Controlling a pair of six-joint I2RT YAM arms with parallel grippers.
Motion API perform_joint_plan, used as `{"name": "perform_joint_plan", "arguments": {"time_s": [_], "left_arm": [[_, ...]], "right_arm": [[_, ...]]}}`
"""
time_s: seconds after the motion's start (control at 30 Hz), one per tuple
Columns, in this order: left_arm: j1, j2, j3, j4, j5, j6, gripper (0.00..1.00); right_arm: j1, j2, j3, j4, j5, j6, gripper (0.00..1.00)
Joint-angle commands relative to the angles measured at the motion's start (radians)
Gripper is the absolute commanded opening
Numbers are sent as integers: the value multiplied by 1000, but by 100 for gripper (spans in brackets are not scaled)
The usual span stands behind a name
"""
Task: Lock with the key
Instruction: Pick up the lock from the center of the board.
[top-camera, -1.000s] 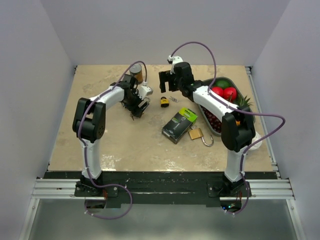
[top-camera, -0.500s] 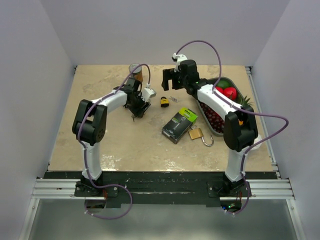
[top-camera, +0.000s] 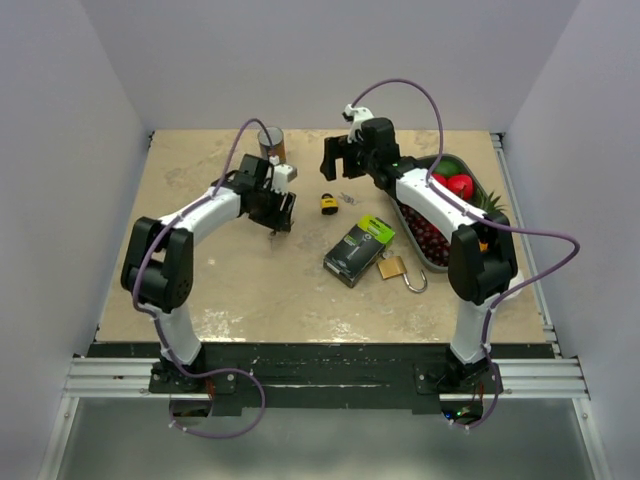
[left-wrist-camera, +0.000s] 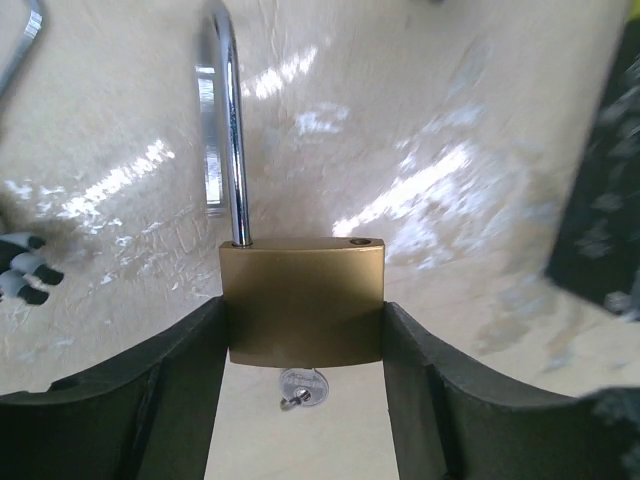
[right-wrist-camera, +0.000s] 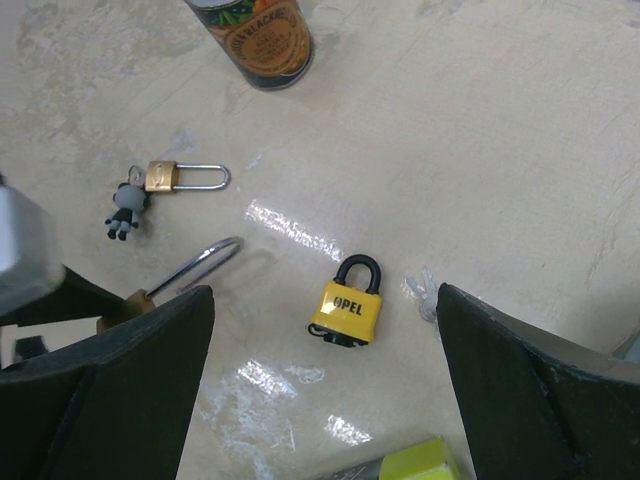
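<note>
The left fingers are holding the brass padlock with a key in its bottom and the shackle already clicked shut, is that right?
Not quite. The left wrist view shows the brass padlock between the left fingers with a key in its bottom, but the shackle is open: one end sits out of the body.

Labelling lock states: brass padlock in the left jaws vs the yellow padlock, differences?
The brass padlock has a silver shackle, sprung open; the yellow padlock has a black one, shut. The brass padlock sits clamped in the left gripper; the yellow padlock lies free on the table. Both are compact, block-bodied padlocks.
</note>
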Motion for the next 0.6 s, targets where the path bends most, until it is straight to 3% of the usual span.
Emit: {"name": "perform_joint_plan", "arguments": {"time_s": [0.0,0.3,0.57], "left_arm": [[13,-156,16,171,25,-279,0],[26,-265,5,317,-117,-736,0],[49,-247,98,273,-124,-926,0]], "right_arm": [[-4,-42,-14,76,-32,48,95],[-2,-117,-208,326,-120,215,94],[38,-129,-315,578,-160,398,93]]}}
